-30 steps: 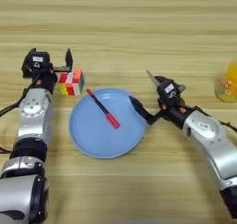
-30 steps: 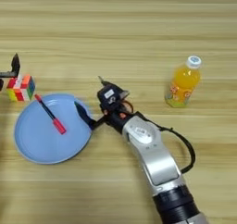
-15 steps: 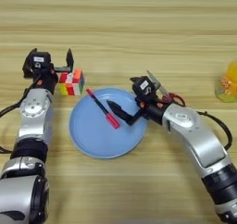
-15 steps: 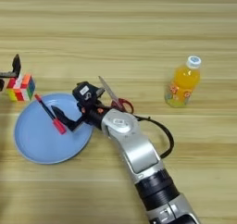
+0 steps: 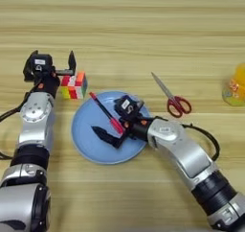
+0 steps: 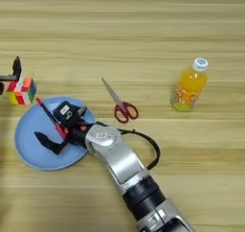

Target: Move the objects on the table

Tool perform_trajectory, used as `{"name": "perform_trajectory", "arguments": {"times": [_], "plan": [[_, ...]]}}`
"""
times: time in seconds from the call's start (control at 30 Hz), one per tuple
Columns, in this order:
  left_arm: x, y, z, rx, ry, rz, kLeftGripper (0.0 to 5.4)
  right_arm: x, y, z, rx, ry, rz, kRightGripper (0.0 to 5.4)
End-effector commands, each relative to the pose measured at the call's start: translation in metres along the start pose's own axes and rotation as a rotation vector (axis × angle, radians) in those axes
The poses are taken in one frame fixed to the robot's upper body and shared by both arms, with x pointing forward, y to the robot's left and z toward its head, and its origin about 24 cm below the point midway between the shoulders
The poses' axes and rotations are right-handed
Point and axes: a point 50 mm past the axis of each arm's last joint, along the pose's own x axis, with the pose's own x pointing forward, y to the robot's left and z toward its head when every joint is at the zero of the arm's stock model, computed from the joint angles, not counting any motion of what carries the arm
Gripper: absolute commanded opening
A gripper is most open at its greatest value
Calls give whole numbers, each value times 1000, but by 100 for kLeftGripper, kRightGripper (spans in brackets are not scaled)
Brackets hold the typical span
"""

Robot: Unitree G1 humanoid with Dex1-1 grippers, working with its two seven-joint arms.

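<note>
The right gripper hangs over the blue plate at lower centre-left of the frame, its black fingers spread, one reaching down-left across the plate, the other up near the pen. The slim black pen with its red cap lies slantwise on the plate's upper part, just beside the gripper; whether they touch cannot be told. At far left, the left gripper sits with its fingers parted, right beside a colour cube. The red-handled scissors lie closed on the wooden table, right of the plate. The orange-drink bottle stands upright well apart at right.
</note>
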Motion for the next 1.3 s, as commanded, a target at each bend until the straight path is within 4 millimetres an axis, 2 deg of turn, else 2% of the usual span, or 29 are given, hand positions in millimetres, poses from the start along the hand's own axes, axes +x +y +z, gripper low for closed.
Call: {"name": "perform_trajectory", "arguments": {"times": [0.03, 0.27, 0.5, 0.97, 1.3], "plan": [[-1, -3, -1, 0, 13, -2, 540, 3, -1, -6, 2, 26, -12, 538], [-1, -3, -1, -1, 13, -1, 540, 5, -5, -14, 4, 62, -30, 528], [-2, -4, -1, -2, 12, -1, 540, 5, -4, -20, -12, 95, -24, 451], [-2, -6, 0, -3, 10, -2, 540, 4, -6, -23, 5, 102, -34, 274], [-3, -6, 0, -3, 9, -2, 540, 4, -6, -23, 8, 104, -34, 170]]}}
